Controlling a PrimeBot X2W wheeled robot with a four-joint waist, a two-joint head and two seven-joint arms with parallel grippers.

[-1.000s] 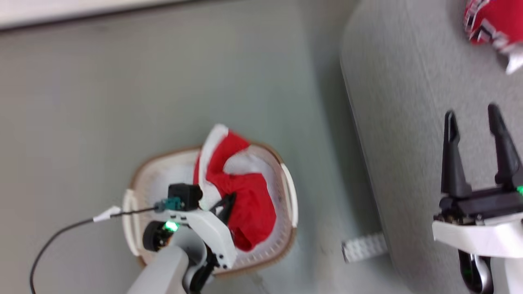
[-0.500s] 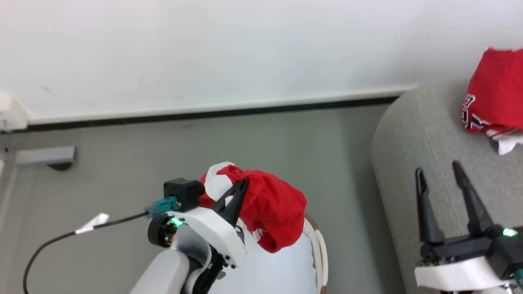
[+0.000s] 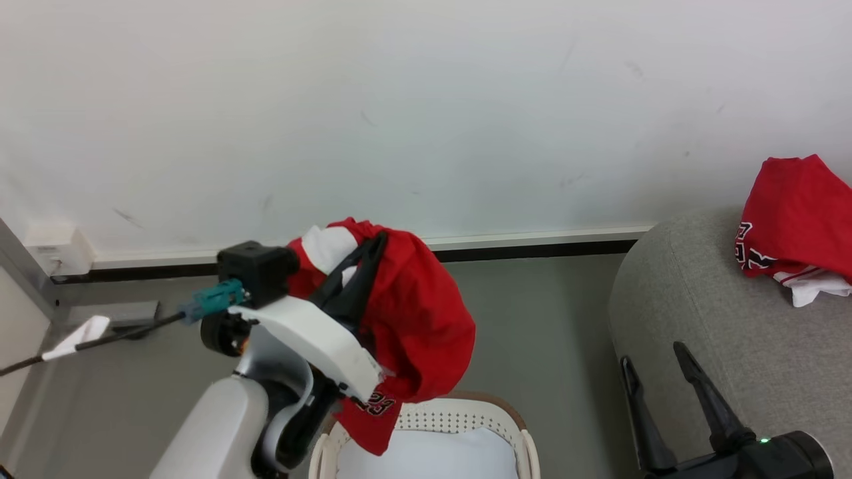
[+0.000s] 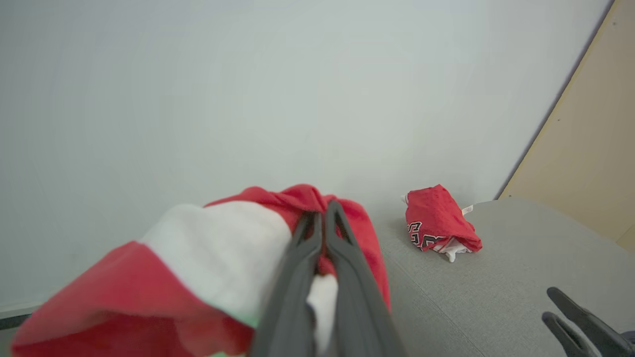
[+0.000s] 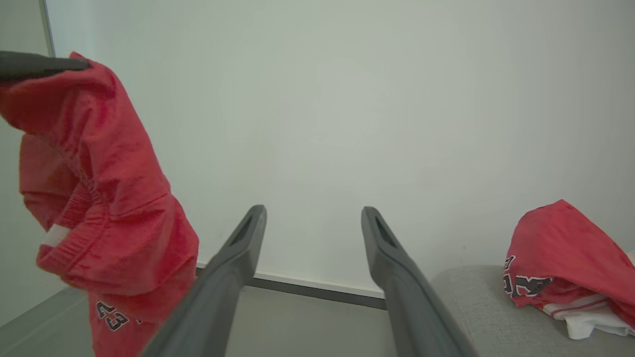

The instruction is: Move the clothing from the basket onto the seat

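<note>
Left gripper (image 3: 379, 238) (image 4: 322, 209): fingers pressed together, pinching a fold of a red garment (image 3: 416, 319) (image 4: 124, 297) (image 5: 109, 198). The cloth drapes over and to the right of the fingers and hangs free in the air. White trim shows near the fingertips, black-and-white numerals on the lower hem. The garment hangs above the left part of the basket (image 3: 459, 418), which sits on the floor (image 3: 546, 319) at the near edge of the head view. The lowest hem overlaps the basket's left rim in that view; contact cannot be judged. A pale cloth (image 3: 426, 459) lies inside the basket. Right gripper (image 3: 652, 354) (image 5: 313, 210) (image 4: 548, 303): fingers spread wide, nothing between them, held over the near left edge of the seat (image 3: 699, 313) (image 4: 496, 287) (image 5: 486, 307). The seat stands to the right of the basket, apart from it. A second red garment (image 3: 795, 213) (image 4: 439, 223) (image 5: 560, 248) lies crumpled on the far right of the seat, close to the wall (image 3: 426, 100), white trim at its near edge. A cable (image 3: 73, 336) with a white tag runs left from the left wrist.
</note>
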